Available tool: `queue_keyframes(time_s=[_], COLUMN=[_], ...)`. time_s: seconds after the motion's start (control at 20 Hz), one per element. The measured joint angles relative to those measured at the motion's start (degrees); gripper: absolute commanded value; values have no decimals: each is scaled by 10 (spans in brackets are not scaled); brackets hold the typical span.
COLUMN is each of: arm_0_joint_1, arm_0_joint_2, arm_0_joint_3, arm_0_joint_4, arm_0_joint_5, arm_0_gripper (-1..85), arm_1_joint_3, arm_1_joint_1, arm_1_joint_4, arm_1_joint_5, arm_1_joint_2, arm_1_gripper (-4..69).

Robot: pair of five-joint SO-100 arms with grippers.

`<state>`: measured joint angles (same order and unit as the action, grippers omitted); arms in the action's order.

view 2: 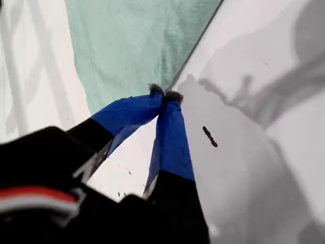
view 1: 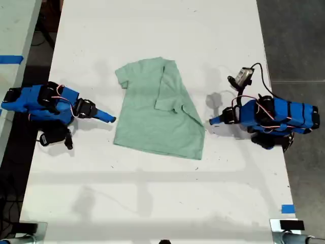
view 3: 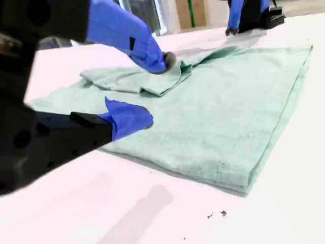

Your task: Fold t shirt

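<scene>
Watch my first gripper point(view 2: 165, 95) first, because that is where you could lose the fold. Its jaws are pressed together at the tips, right at the edge of the t shirt point(view 2: 132, 46). I can see no cloth caught between them. If you drive it forward closed like that, I judge it will push the edge and ruck it up instead of lifting it. You would need to open it before any grab.

My second gripper point(view 3: 147, 91) hangs with its jaws well apart and holds nothing. Its wrist view puts the upper fingertip point(view 3: 161, 60) in line with the turned-over sleeve. But the exterior view shows this gripper point(view 1: 107, 118) just beside the shirt's edge at that view's left, not on the cloth. Close it too shallow and I expect you'll take one layer only, or none.

The t shirt point(view 1: 157, 112) lies flat on the white table point(view 1: 152, 203) between the two arms. One side is already turned in — the sleeve on the exterior view's right lies over the body, making a diagonal edge. The other sleeve lies spread out. My first gripper point(view 1: 213, 121) sits near that diagonal edge.

The cloth is thin and limp, so any dragging from either side could undo the fold already laid — lift it clear, don't slide it.
</scene>
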<state>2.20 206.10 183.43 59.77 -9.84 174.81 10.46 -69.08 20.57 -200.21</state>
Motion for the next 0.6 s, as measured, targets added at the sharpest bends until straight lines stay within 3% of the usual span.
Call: queue_keyframes(time_s=[0.15,0.4,0.6], arm_0_joint_1=[-13,-1,47], arm_0_joint_2=[0,0,0], arm_0_joint_3=[-3,-4,-4], arm_0_joint_4=[1,1,18], arm_0_joint_5=[65,155,160], arm_0_gripper=[237,187,158], arm_1_joint_3=[0,0,0], arm_1_joint_1=[0,0,0], arm_1_joint_4=[0,0,0], arm_1_joint_5=[0,0,0], arm_1_joint_2=[0,0,0], arm_1_gripper=[15,15,15])
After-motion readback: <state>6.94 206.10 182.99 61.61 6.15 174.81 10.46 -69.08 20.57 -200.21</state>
